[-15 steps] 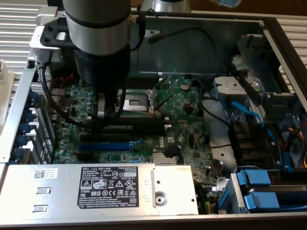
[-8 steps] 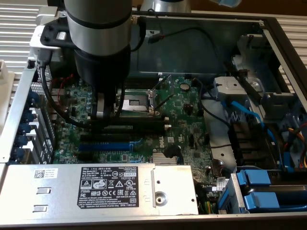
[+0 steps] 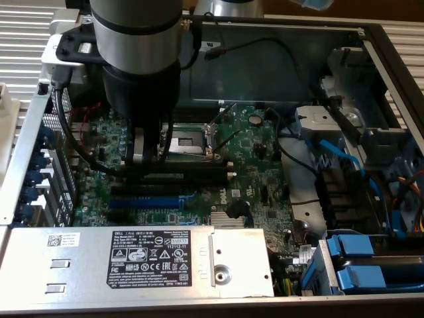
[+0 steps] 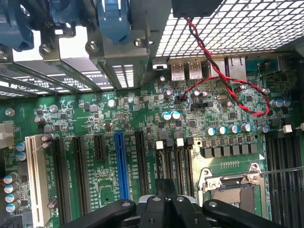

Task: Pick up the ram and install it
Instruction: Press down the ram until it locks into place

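Note:
My gripper (image 3: pixel 147 161) hangs from the arm over the green motherboard (image 3: pixel 258 185), fingers pointing down and shut. It is just above the long black memory slots (image 3: pixel 199 173) beside the processor socket (image 3: pixel 189 142). In the wrist view the dark fingertips (image 4: pixel 164 190) meet over those slots (image 4: pixel 183 166), which have white end clips. A narrow green strip (image 3: pixel 162 177) runs along the slots right under the fingertips. I cannot tell whether that strip is the ram or bare board. No stick shows sticking out from between the fingers.
The blue expansion slot (image 3: pixel 142 201) and more black slots lie on the exterior view's near side of the gripper. A grey power supply box (image 3: pixel 132 262) fills the front. Blue drive carriers (image 3: pixel 361 262) and cables stand at the exterior view's right. Red and black wires (image 4: pixel 213 71) cross the board near the rear grille.

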`<control>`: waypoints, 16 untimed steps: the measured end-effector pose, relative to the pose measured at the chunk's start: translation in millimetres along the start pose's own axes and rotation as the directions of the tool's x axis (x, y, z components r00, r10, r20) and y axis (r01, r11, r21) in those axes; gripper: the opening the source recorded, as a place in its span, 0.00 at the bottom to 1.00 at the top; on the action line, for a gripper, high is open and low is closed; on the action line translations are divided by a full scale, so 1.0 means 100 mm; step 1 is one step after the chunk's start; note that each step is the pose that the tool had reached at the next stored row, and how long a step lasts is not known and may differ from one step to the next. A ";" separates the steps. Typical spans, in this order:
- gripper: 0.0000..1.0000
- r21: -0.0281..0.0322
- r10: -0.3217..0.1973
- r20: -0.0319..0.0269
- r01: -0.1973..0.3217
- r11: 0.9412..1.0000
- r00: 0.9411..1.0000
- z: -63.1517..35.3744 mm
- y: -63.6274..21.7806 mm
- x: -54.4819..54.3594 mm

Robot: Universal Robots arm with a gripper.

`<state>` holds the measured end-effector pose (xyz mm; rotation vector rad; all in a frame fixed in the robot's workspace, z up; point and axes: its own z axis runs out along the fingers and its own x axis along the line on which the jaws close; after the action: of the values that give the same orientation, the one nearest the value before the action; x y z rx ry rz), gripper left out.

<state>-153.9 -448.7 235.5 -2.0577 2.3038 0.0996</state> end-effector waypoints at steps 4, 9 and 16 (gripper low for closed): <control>0.11 0.000 0.000 0.000 0.000 1.000 1.000 0.006 0.000 0.00; 0.11 0.000 0.000 0.000 0.000 1.000 1.000 0.026 0.000 0.00; 0.11 0.000 0.000 0.000 0.000 1.000 1.000 0.043 -0.001 0.00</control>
<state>-153.9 -448.7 231.1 -2.0578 2.3039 0.0997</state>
